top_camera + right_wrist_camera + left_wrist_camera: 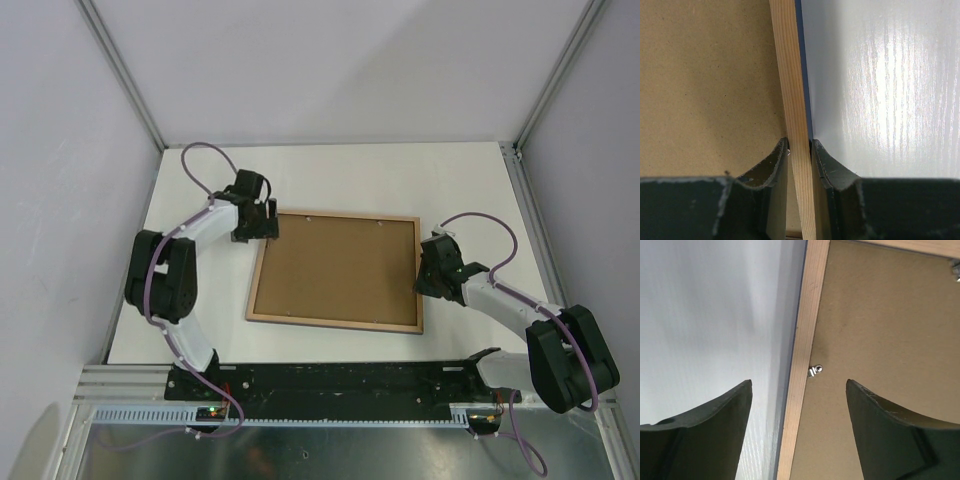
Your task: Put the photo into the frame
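Right gripper (799,150), nearest the lens in its own wrist view: jaws clamped on the frame (791,75), one finger on each side of the light wood rail. The navy front edge shows just on its outer side.

Frame lies back-up on the table (450,180). The brown backing board (335,268) fills it, inboard of both grippers.

Left gripper (799,385): jaws apart, holding nothing, straddling the opposite rail. A small metal clip (815,370) sits between the fingers, just ahead of the tips, where rail meets board.

Photo: not seen in any view. Cannot tell whether it lies under the board.

Judgement: board looks seated, so the task seems near its end, and the step in hand is work at the clip.

To do it well:
- keep the right clamp steady so the frame does not slide;
- move the left fingers squarely, clear of the rail;
- touch the clip with one fingertip only, and do not lever the board up.
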Robot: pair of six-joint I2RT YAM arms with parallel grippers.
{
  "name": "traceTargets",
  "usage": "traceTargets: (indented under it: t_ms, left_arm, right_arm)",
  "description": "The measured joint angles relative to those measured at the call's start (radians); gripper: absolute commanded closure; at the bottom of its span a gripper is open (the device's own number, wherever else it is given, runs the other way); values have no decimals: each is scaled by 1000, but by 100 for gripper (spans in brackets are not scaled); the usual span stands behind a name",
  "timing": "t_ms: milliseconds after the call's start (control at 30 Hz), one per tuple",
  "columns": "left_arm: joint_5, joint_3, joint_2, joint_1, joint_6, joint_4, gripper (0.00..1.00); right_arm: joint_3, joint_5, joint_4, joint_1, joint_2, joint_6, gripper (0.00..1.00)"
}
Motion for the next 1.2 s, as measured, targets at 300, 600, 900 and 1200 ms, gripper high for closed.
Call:
traceTargets:
  t_ms: [300, 600, 900, 1200]
  left_arm:
    - [-11, 0, -170, -104, 0, 1, 17]
    - [-31, -65, -273, -325, 2, 8, 19]
    - [-79, -168, -342, -636, 10, 19, 16]
    - [-154, -223, -371, -894, 56, 84, 15]
  right_arm:
    - [8, 1, 1, -1, 4, -6, 56]
    - [97, -1, 10, -64, 59, -39, 62]
    - [151, -5, 18, -96, 141, -73, 65]
    - [161, -15, 18, -98, 171, -83, 64]
